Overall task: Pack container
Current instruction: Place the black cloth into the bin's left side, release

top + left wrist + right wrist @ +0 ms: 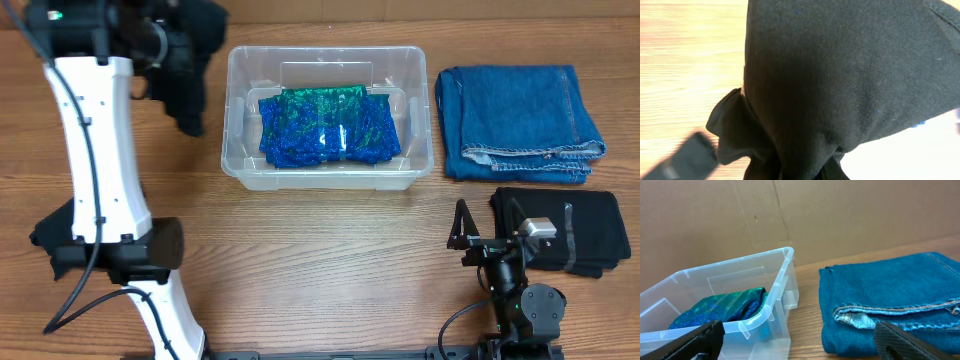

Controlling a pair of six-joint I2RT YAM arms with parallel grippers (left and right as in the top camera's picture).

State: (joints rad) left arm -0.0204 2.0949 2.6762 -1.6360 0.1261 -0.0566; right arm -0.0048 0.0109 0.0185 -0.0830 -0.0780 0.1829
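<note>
Container (328,180) sits at middle of far edge of worktop (320,260). Blue-green shiny cloth (328,125) lies inside it. Left tool (170,50) grips black garment (190,95), lifted near far left corner, just beside container's left wall. Garment fills left wrist view and hides fingers. Right tool (800,350) open, low, toward near right corner. Folded jeans (520,120) at far right corner, beside container. Folded black cloth (580,230) at right edge, just beside right tool.

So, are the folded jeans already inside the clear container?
No, the folded jeans lie beside the container, which holds only a shiny blue-green cloth.
</note>
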